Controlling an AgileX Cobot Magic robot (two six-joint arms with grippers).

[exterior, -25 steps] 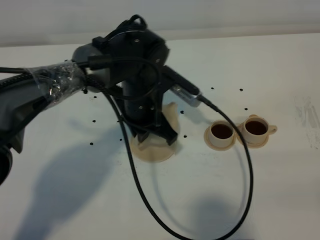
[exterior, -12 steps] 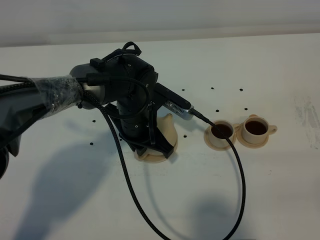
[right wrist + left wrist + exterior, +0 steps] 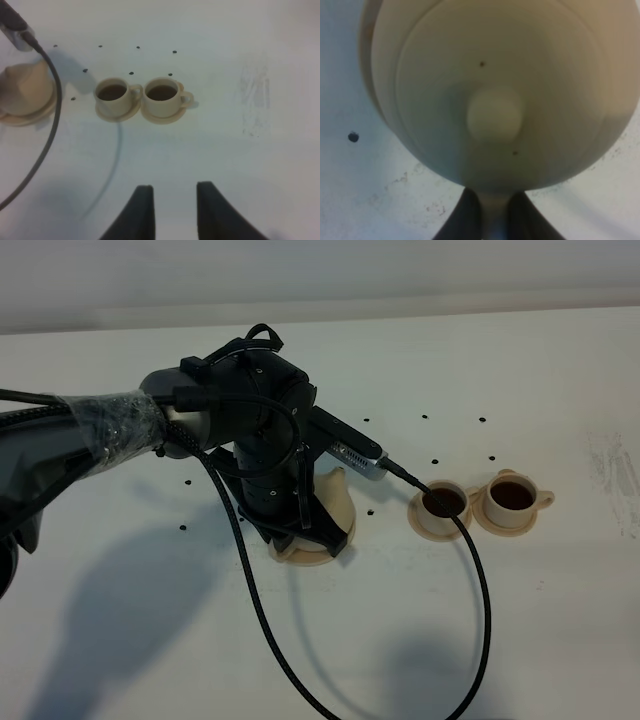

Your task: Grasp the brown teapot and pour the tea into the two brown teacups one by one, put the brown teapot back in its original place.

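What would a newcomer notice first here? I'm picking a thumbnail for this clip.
The black left arm fills the left of the overhead view, its left gripper shut on the brown teapot, which sits on its saucer. To the right, two brown teacups stand side by side, both holding dark tea.

the round ceramic teapot [image 3: 335,502] is pale tan-beige, like its wide flat saucer [image 3: 305,553]. two small cylindrical teacups [image 3: 113,96] [image 3: 162,96] on round saucers share that beige and hold dark brown tea [image 3: 112,91]. the white tabletop [image 3: 560,610] is speckled with small black dots.
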